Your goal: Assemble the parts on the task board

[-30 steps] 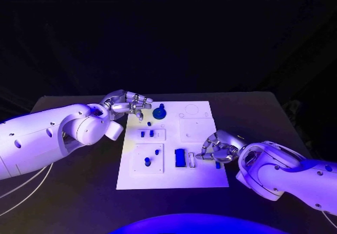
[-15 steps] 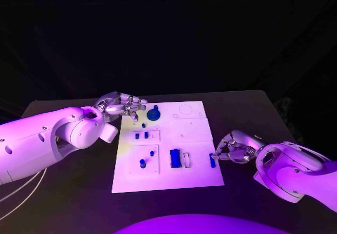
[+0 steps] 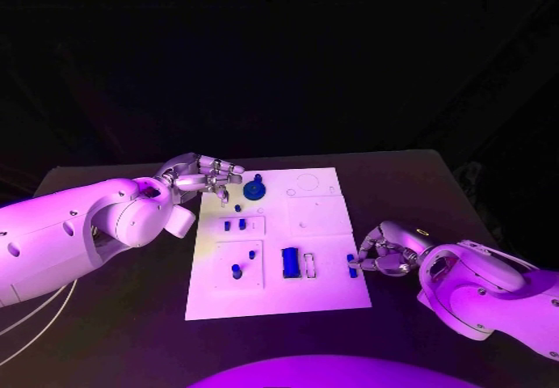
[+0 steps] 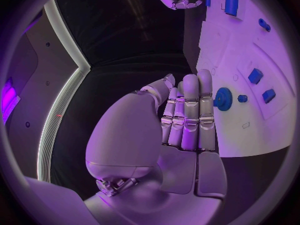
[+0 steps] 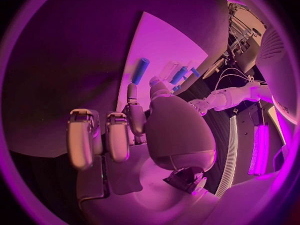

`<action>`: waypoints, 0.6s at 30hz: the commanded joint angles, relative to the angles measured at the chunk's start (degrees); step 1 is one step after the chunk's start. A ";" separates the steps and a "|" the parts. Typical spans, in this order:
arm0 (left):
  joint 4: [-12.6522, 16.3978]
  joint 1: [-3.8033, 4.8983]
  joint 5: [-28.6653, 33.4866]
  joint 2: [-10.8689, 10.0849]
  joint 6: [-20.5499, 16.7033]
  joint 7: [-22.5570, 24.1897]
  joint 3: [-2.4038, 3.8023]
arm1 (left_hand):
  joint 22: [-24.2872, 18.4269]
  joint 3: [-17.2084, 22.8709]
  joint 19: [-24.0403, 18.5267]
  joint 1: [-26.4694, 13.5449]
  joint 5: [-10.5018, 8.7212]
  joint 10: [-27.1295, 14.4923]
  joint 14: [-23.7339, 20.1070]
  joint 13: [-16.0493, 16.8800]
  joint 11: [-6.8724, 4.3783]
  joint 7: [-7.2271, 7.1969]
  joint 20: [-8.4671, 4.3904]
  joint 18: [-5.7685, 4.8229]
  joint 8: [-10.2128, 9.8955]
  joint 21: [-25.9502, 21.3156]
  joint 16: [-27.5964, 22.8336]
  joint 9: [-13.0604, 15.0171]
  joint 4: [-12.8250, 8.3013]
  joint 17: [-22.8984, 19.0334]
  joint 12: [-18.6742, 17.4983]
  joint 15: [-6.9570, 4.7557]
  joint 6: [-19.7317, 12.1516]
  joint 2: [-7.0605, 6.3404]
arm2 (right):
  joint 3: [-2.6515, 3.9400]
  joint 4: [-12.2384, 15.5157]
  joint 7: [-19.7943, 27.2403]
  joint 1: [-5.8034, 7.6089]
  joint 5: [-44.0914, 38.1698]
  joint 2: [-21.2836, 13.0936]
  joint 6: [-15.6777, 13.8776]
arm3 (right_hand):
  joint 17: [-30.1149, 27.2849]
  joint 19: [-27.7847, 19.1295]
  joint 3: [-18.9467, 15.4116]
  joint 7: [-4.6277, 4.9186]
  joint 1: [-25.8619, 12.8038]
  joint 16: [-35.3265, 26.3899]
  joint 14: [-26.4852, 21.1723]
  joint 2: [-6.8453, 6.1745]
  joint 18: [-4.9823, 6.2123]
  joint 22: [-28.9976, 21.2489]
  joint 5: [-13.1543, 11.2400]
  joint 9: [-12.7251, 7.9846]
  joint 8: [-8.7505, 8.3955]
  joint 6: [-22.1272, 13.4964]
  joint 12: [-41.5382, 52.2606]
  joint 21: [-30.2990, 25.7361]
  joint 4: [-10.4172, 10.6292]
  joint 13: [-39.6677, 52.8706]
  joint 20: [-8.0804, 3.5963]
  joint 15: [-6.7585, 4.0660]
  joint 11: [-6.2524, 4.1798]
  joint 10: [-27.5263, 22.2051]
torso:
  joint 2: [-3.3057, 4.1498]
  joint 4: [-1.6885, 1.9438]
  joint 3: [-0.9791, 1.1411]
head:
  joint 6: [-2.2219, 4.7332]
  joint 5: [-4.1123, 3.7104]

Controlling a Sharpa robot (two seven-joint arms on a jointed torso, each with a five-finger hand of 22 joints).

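Both hands hold nothing: left hand (image 3: pixel 208 175) fingers straight beside task board (image 3: pixel 321 291); right hand (image 3: pixel 384 252) curled.

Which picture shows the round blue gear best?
The left wrist view: the round blue gear sits big, right beside the left hand, teeth showing. The head view shows it small, at the task board far end.
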 commanded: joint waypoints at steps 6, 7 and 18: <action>0.26 0.01 0.41 -0.11 1.00 0.36 0.02 | -0.10 -0.41 0.05 -0.14 0.19 -0.54 -0.42 0.10 -0.01 0.09 0.38 0.84 0.12 -0.41 -0.15 -0.09 -0.01 -0.07 0.15 -0.07 -0.33 0.28 | -0.05 -1.68 -1.60 -0.89 -2.35 1.74 0.64 | 11.66 4.37 0.19 -0.20 -0.20 -0.07 5.18 -0.07 -0.75 12.21 0.26 0.02 -0.38 0.35 0.03 -0.29 0.18 0.07 -0.03 0.07 0.44 0.00 | -0.01 -0.07 0.00 | -0.25 0.31; 0.28 0.01 0.41 -0.14 1.00 0.35 0.02 | -0.10 -0.41 0.05 -0.14 0.19 -0.54 -0.42 0.10 -0.01 0.09 0.38 0.84 0.12 -0.41 -0.15 -0.09 -0.01 -0.07 0.15 -0.07 -0.33 0.28 | -0.05 -1.84 -1.63 -0.96 -2.39 1.94 0.78 | 11.68 4.37 0.27 -0.21 -0.10 -0.05 5.19 -0.12 -0.75 12.22 0.29 0.03 -0.40 0.35 0.03 -0.27 0.16 0.09 -0.03 0.07 0.43 0.00 | 0.03 -0.05 0.01 | -0.26 0.29; 0.33 0.01 0.41 -0.28 1.02 0.35 0.02 | -0.10 -0.41 0.05 -0.14 0.19 -0.54 -0.42 0.10 -0.01 0.09 0.38 0.84 0.12 -0.41 -0.15 -0.09 -0.01 -0.07 0.15 -0.07 -0.33 0.28 | -0.06 -3.03 -2.07 -1.92 -3.28 3.63 2.66 | 11.77 4.38 1.56 -0.34 1.85 0.00 5.20 -0.32 -0.75 12.25 0.62 0.17 -0.59 0.39 -0.02 -0.28 -0.70 0.16 -0.10 -0.05 0.30 -0.03 | -0.01 -0.12 0.02 | -0.47 0.41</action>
